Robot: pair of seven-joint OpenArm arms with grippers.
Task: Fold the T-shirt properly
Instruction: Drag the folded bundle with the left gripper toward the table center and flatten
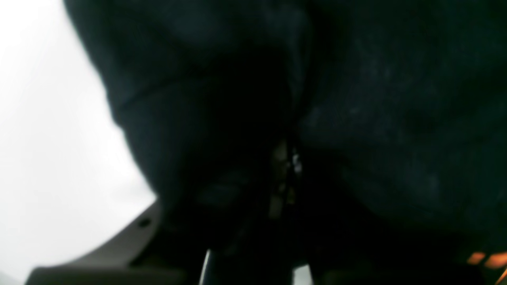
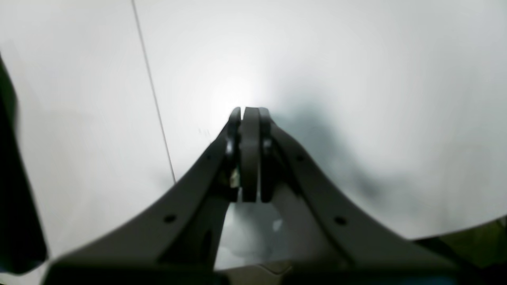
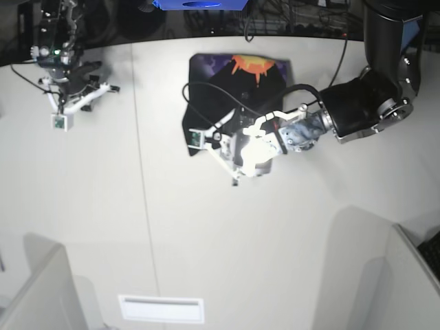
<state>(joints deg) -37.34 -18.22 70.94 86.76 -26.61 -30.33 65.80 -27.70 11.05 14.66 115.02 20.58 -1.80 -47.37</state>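
The T-shirt [image 3: 237, 86] lies at the back middle of the white table, black with a purple and orange print showing at its far end. My left gripper [image 3: 234, 157] is at the shirt's near edge. In the left wrist view black cloth [image 1: 356, 99] fills nearly the whole frame and bunches where the jaws meet, so the gripper [image 1: 291, 158] looks shut on the T-shirt. My right gripper [image 3: 69, 100] is at the far left of the table, well away from the shirt. In the right wrist view it [image 2: 249, 113] is shut and empty above the bare table.
A thin seam [image 3: 141, 172] runs front to back across the table [image 3: 275, 240]; it also shows in the right wrist view [image 2: 154, 99]. Cables and a blue object [image 3: 199, 3] lie beyond the far edge. Grey partitions [image 3: 371, 275] stand at the front corners.
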